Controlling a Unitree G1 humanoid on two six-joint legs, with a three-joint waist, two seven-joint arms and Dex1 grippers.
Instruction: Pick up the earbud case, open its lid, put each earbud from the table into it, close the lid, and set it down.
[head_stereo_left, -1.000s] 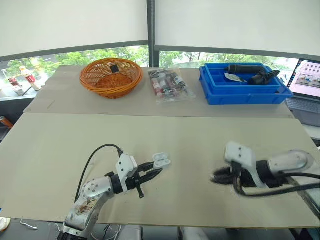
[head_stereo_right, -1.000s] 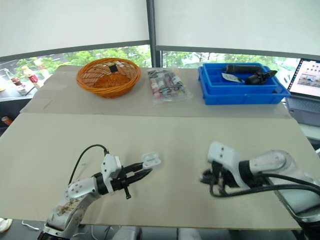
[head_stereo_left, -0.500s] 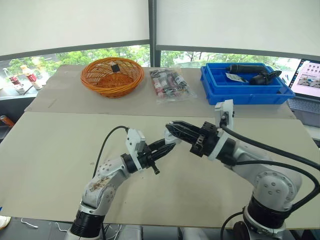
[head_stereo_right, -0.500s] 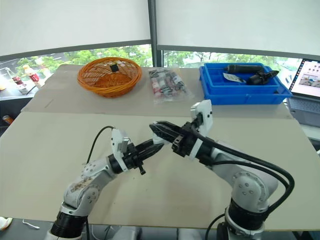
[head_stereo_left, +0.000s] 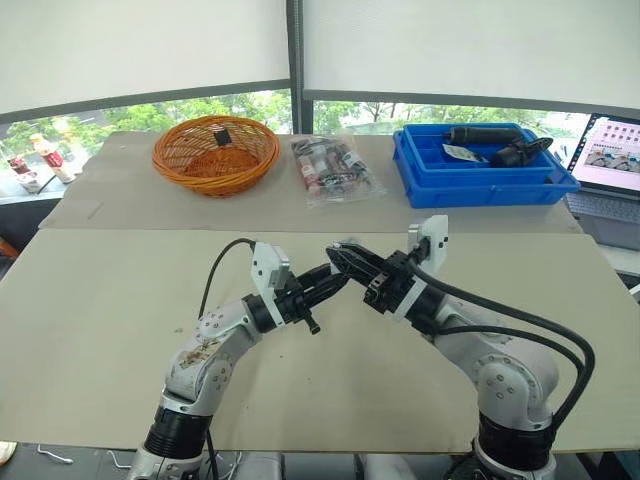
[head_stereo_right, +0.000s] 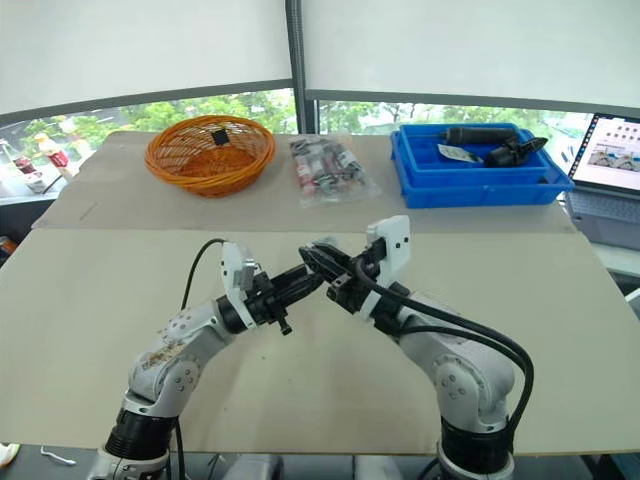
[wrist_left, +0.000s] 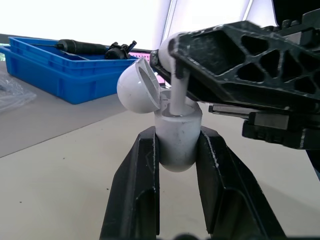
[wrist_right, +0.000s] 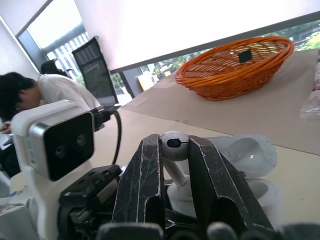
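No text can be read: print on the plastic packet (head_stereo_left: 335, 170), the white tag (head_stereo_left: 460, 152) in the blue bin (head_stereo_left: 485, 190) and the laptop screen (head_stereo_left: 612, 158) are all too small to make out.

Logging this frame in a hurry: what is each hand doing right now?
Left hand: closed on the earbud case, lid open.
Right hand: closed on an earbud, its stem in the case's opening.

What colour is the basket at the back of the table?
Orange. The basket shows best in the right wrist view.
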